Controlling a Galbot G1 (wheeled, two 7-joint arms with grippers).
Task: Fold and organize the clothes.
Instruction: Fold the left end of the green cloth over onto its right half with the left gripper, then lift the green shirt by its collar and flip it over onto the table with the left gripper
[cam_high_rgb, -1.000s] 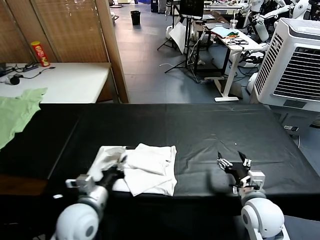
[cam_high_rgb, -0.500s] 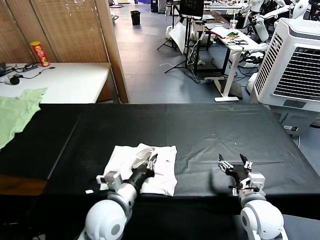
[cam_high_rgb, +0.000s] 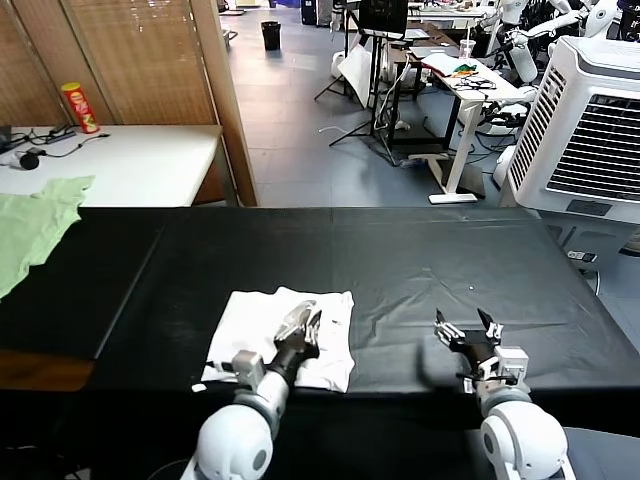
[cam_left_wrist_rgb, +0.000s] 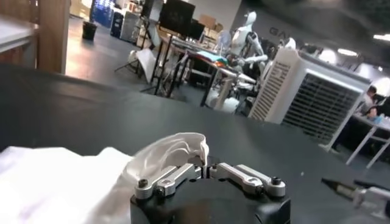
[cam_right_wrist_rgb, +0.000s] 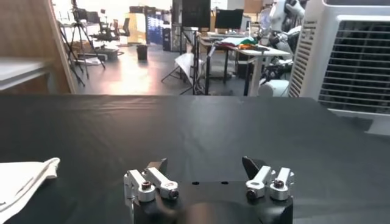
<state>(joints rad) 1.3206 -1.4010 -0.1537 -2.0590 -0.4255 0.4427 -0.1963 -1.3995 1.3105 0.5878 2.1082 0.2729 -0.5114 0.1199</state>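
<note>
One shirt (cam_high_rgb: 285, 335), white and partly folded, lies on the black table (cam_high_rgb: 400, 250) near the front edge, at about 7 o'clock from the table's middle. The left gripper (cam_high_rgb: 303, 325) is over it, jaws clenched on a raised fold of the cloth, which the left wrist view shows bunched up white between the closed fingers (cam_left_wrist_rgb: 183, 173). The right gripper (cam_high_rgb: 468, 333) sits at about 5 o'clock on bare table, released and holding nothing, well apart from the shirt.

The cotton looks light, limp and easy to wrinkle; it will sag and drag, not hold a shape. A pinch at an edge or corner of the top layer should serve best, since a grab mid-panel would likely bunch several layers. A green garment (cam_high_rgb: 35, 225) lies apart at 10 o'clock.
</note>
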